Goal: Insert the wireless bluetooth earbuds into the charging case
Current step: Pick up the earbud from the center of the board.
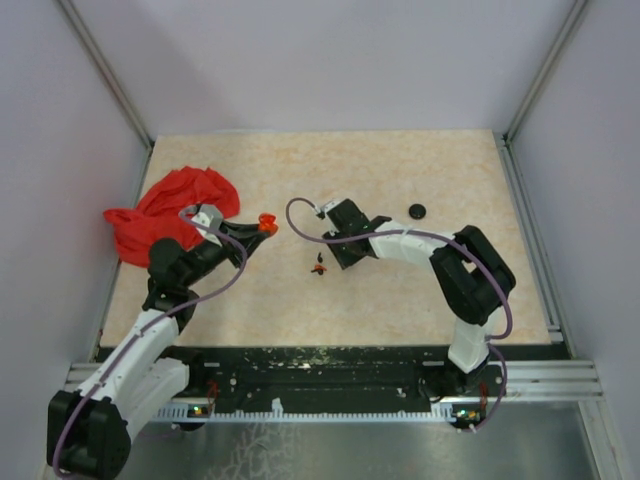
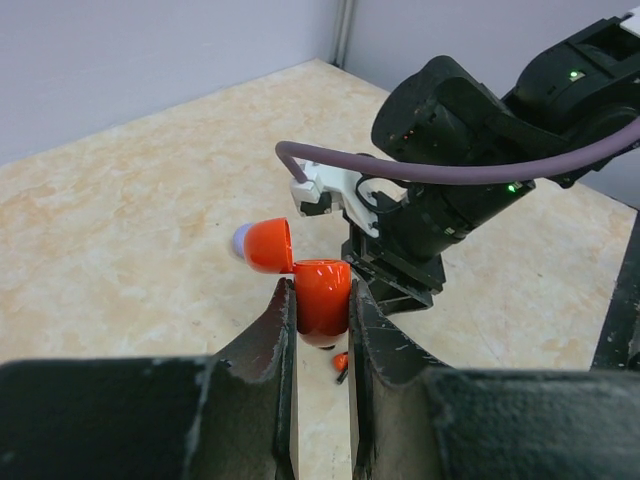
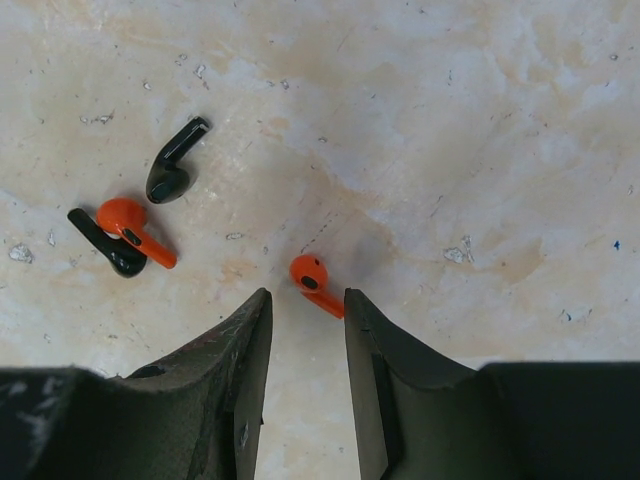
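Charging case (image 2: 321, 287) — sides hidden (left gripper (image 2: 322, 312)).

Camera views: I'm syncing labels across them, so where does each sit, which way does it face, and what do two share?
Top external: above and behind the bases, looking down on the table; the whole left arm and right arm show.
Left wrist: behind the left pincer, looking along its fingers, clamped on the open orange charging case, toward the right arm.
Right wrist: behind the right pincer, looking down at the earbuds; its open fingers show.
Shared: top and right wrist both show the earbuds.
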Controlling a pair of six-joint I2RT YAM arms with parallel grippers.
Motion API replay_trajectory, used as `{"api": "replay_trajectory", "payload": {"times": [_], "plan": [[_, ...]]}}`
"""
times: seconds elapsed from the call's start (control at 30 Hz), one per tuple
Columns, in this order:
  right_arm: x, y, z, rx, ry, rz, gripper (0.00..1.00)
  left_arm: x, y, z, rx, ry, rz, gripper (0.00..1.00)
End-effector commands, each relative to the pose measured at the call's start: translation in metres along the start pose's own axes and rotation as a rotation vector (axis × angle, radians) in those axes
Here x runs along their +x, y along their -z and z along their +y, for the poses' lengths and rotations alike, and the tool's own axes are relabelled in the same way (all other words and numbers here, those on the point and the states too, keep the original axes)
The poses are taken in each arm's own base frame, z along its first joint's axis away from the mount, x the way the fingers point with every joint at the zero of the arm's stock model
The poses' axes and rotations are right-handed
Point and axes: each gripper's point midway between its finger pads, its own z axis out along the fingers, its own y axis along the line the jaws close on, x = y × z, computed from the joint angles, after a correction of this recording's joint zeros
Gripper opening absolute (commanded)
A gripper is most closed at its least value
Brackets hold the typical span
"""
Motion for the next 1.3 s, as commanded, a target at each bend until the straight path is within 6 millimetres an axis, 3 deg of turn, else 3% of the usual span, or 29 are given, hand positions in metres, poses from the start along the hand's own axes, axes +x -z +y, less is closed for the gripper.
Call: {"api": "replay_trajectory", "payload": {"times": [0.0,0.3,0.5,1.27], "plan": [[-0.033,0.016,0.001,-0.034,-0.005,-0.081,0.36,-0.009,-0.001,-0.016,0.1,-0.026,-0.031,0.01],[-0.043,0.015,0.007,-0.064,-0.026,-0.093,0.35,-0.001,0.005,-0.033,0.223,-0.139,-0.034,0.01],[-0.037,0.009,-0.001,-0.024,-0.046,-0.046,0.35,-0.005,0.007,-0.031,0.204,-0.19,-0.052,0.01],[-0.021,-0.008,0.0,-0.029,-0.071,0.024,0.27,-0.004,0.008,-0.042,0.269,-0.164,-0.056,0.0]]}}
